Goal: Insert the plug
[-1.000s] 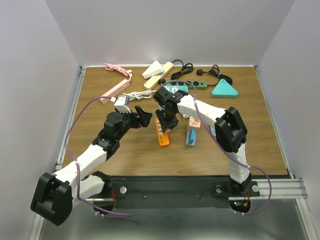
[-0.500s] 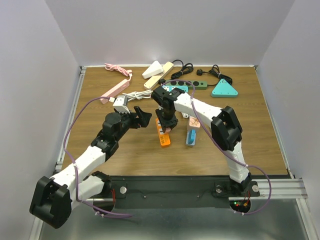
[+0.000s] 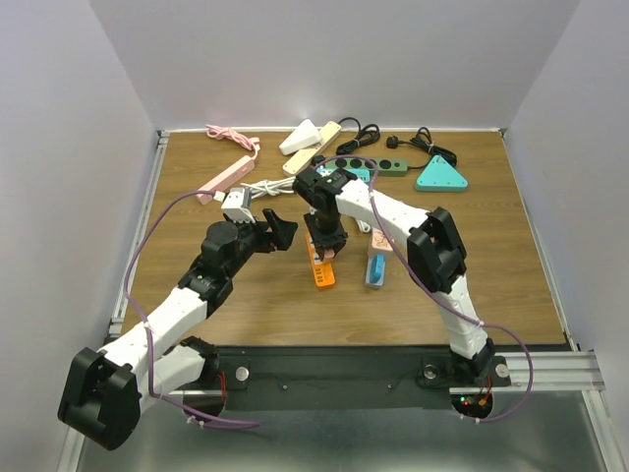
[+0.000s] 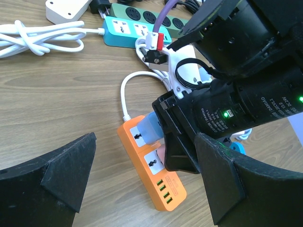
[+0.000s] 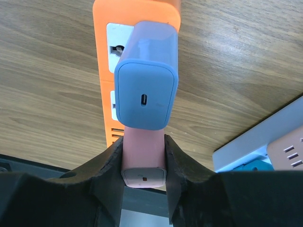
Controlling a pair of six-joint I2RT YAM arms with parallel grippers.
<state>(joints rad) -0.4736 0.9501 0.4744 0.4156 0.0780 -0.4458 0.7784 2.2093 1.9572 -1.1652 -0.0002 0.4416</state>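
An orange power strip (image 3: 320,265) lies mid-table; it also shows in the left wrist view (image 4: 150,166) and the right wrist view (image 5: 137,12). A blue plug (image 5: 147,93) sits in its far socket, also seen in the left wrist view (image 4: 152,128). My right gripper (image 5: 144,158) is shut on a pink plug (image 5: 144,156), holding it over the strip's second socket, right in front of the blue plug. In the top view the right gripper (image 3: 325,243) is directly above the strip. My left gripper (image 3: 279,228) is open and empty, left of the strip.
A teal power strip (image 4: 132,30) and a dark green strip (image 4: 156,18) lie behind. A coiled white cable (image 4: 35,40) is at the left. A blue strip (image 3: 376,267), a pink strip (image 3: 226,180), cream adapters (image 3: 307,141) and a teal triangular adapter (image 3: 441,176) lie around.
The right arm has swung slightly left, its gripper staying over the orange strip with the pink plug. The left arm has barely moved.
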